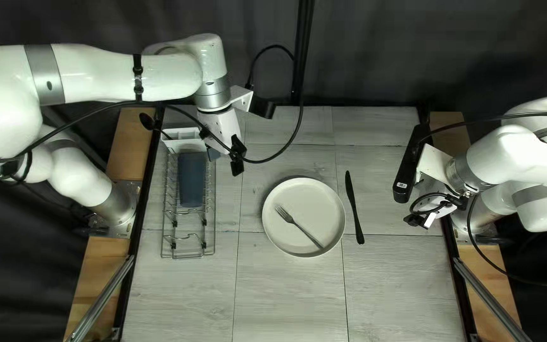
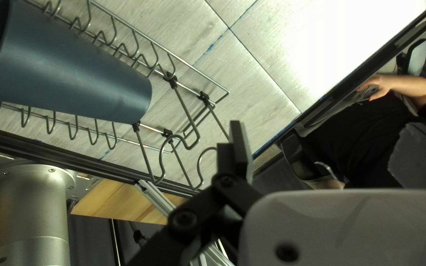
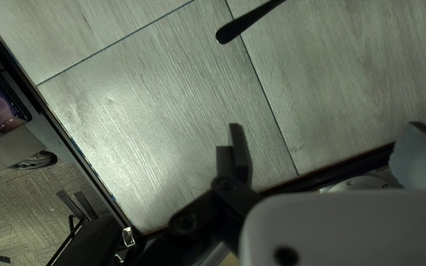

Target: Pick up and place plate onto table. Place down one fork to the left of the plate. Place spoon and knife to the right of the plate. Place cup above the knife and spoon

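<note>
From above, my left gripper (image 1: 225, 159) hangs spread at two o'clock from the cup (image 1: 191, 180), my right gripper (image 1: 423, 221) likewise at three from the knife (image 1: 354, 210), the fork (image 1: 308, 234) on the plate (image 1: 324, 204).

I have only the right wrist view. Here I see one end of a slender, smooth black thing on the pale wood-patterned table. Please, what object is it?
Observer: The top left view shows it whole: a slender black table knife.
Operator: Thank you. And the plate, on which side of this knife it is?
Observer: In the top left view, the round off-white plate lies just left of the knife, not touching.
Operator: Is something put on this plate?
Observer: Yes, a dark grey fork lies slantwise on it.
</note>
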Robot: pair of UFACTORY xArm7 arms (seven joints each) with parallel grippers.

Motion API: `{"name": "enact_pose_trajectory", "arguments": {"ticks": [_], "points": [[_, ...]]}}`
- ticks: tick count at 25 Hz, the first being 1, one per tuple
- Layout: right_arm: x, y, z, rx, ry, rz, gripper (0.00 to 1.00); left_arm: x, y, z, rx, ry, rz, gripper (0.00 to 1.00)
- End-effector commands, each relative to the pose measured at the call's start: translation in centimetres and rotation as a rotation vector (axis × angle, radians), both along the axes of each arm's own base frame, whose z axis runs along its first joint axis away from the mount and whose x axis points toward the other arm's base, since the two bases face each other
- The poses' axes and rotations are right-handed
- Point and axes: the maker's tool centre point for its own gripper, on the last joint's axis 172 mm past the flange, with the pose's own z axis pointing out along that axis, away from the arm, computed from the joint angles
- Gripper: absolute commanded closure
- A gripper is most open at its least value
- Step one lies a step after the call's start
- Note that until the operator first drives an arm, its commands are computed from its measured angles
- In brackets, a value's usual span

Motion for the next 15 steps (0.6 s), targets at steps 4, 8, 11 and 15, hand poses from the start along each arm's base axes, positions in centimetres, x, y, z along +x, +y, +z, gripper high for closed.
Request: {"name": "enact_pose_trajectory", "arguments": {"ticks": [4,8,11,15], "points": [[0.0,0.0,0.0,0.000,0.000,0.000,0.00,-8.8,7.3,1.4,0.110,-0.005,0.092,0.00],[0.0,0.0,0.0,0.000,0.000,0.000,0.00,-12.8,9.5,1.2,0.143,0.010,0.182,0.00],[0.0,0.0,0.0,0.000,0.000,0.000,0.00,-15.7,11.1,0.8,0.144,0.013,0.229,0.00],[0.0,0.0,0.0,0.000,0.000,0.000,0.00,-18.4,11.9,-0.3,0.156,0.012,0.304,0.00]]}}
